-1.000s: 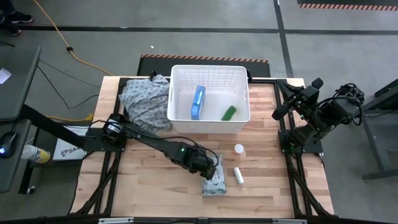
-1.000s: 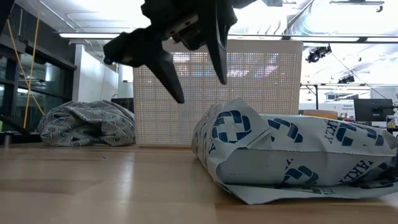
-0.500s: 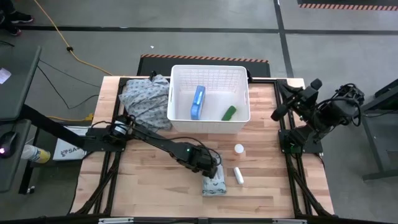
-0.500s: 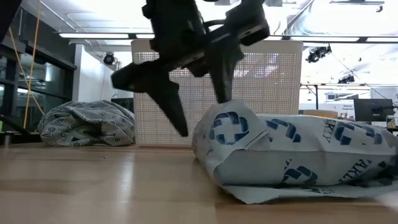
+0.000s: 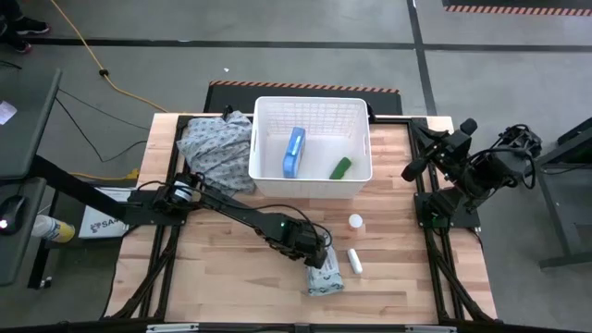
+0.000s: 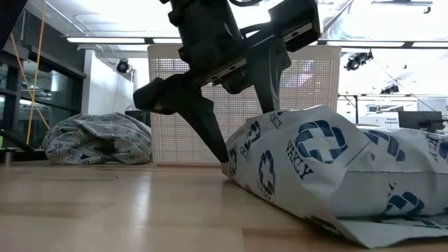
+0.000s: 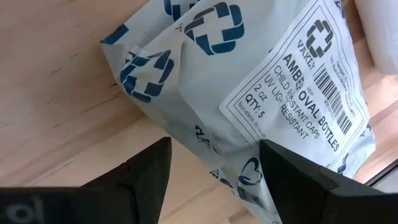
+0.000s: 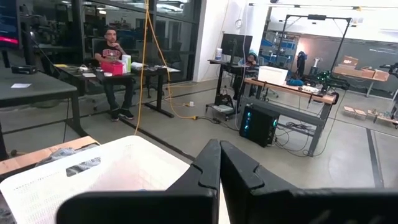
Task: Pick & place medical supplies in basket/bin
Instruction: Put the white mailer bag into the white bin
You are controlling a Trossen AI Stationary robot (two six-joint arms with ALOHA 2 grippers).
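Note:
The grey-white soft pack [image 5: 326, 276] with blue crosses lies flat on the wood near the table's near edge, and fills the low view [image 6: 329, 175]. My left gripper [image 5: 316, 254] is open, low over the pack's far-left end [image 7: 214, 146]. The white tube [image 5: 353, 261] lies just right of the pack, and the small vial [image 5: 355, 221] stands farther back. The blue-white packet [image 5: 294, 153] and green bar [image 5: 340, 167] lie inside the white basket [image 5: 264, 139]. My right gripper [image 8: 219, 163] is shut, parked high over the table's right side [image 5: 412, 168]. My left gripper comes from above, slanting in from the table's left, its open fingers astride the pack's far-left end [image 7: 205, 118]. One fingertip [image 6: 218, 150] meets the pack's edge at table level. The other finger [image 6: 269, 101] lies against the pack's upper side. The pack rests on the table.
A crumpled grey patterned cloth [image 5: 217, 148] lies at the basket's left on the far-left of the table. The basket's gridded wall [image 6: 308, 77] stands right behind the pack. Bare wood [image 5: 222, 268] stretches left of the pack.
My left gripper has come down and shifted toward the table's near-right, onto the pack's end. The pack has slid a little toward the near edge and turned about, its printed side now swung toward the low camera. The right arm has kept still.

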